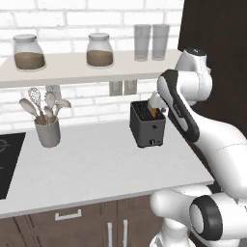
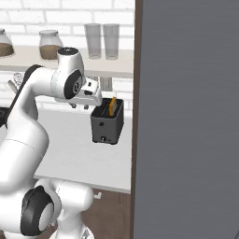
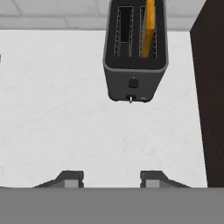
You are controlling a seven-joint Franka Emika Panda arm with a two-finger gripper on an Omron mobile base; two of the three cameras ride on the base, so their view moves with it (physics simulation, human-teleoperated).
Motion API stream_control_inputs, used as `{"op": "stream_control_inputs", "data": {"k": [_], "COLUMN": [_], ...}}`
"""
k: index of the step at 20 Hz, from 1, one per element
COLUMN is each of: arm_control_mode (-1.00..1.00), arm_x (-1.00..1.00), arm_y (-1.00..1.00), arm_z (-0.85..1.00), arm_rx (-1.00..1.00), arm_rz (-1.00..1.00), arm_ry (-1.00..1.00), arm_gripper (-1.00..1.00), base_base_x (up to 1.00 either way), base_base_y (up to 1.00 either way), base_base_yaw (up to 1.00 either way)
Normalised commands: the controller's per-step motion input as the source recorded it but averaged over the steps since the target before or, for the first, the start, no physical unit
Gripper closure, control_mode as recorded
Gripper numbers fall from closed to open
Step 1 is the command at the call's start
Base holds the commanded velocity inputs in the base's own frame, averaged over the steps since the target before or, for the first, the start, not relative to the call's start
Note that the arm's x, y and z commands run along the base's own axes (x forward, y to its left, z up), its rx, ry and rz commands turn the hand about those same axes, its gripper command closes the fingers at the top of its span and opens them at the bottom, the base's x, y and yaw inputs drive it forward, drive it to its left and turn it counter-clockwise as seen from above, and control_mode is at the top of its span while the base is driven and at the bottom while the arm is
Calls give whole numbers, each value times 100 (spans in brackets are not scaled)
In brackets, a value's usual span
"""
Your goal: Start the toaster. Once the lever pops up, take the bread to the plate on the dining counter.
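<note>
Dark tall panel (image 3: 212, 92) crowds your toaster (image 3: 135, 52) on one side, bread (image 3: 150, 26) poking from its slot, fingers (image 3: 72, 178) parted, holding nothing, above bare white desk (image 3: 52, 100).

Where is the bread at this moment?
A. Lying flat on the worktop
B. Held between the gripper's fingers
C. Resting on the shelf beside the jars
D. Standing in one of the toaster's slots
D: the bread stands upright in one slot of the toaster, its top edge sticking out above the rim.

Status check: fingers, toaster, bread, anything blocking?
Fingers apart, empty, above worktop. Bread upright in toaster right slot. Dark cabinet side close beside toaster.
</note>
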Motion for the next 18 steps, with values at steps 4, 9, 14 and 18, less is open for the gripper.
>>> {"op": "stream_control_inputs", "data": {"k": [4,9,14,18], "arm_control_mode": [-100,-100,-100,-100], "arm_x": [-3,-6,-1,0], "arm_y": [0,0,0,0], "arm_z": [-13,-37,-39,-36], "arm_rx": [0,0,0,0], "arm_rz": [0,0,0,0], "arm_ry": [0,0,-1,0], "arm_gripper": [-100,-100,-100,-100], "base_base_x": [0,0,0,0], "base_base_y": [0,0,0,0], "base_base_yaw": [0,0,0,0]}}
